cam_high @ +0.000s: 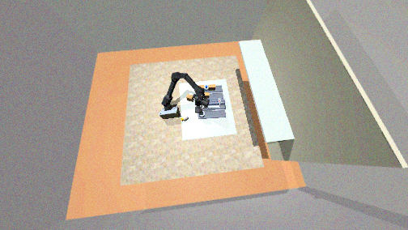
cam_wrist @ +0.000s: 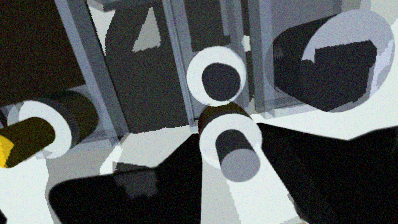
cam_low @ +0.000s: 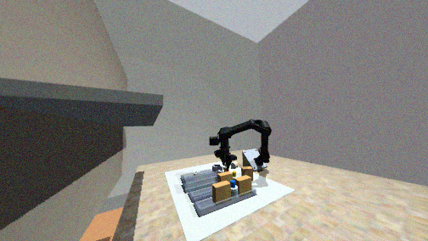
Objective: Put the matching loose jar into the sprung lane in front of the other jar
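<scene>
My gripper [cam_high: 198, 108] [cam_low: 228, 167] [cam_wrist: 226, 134] is shut on a jar with a white shoulder, a grey lid and a dark amber body. The held jar [cam_wrist: 209, 150] looks upright, at the front end of the sprung lane [cam_wrist: 181, 75]. The matching jar [cam_wrist: 216, 80] stands in that lane directly behind it, white-shouldered with a dark-shadowed lid; the two look touching or nearly so. The pusher plate is not clear in shadow, and the held jar's base and the low front stop below it are hidden, so whether it rests on the lane floor cannot be told.
A yellow-lidded jar [cam_wrist: 42, 131] stands left of my fingers, and a wide pale round jar [cam_wrist: 350, 35] right. A blue-lidded jar [cam_high: 206, 87] [cam_low: 233, 183] stands between wooden blocks [cam_low: 222, 192] [cam_low: 244, 185]. A small yellow-and-white object [cam_high: 184, 118] lies on the white mat [cam_high: 194, 131].
</scene>
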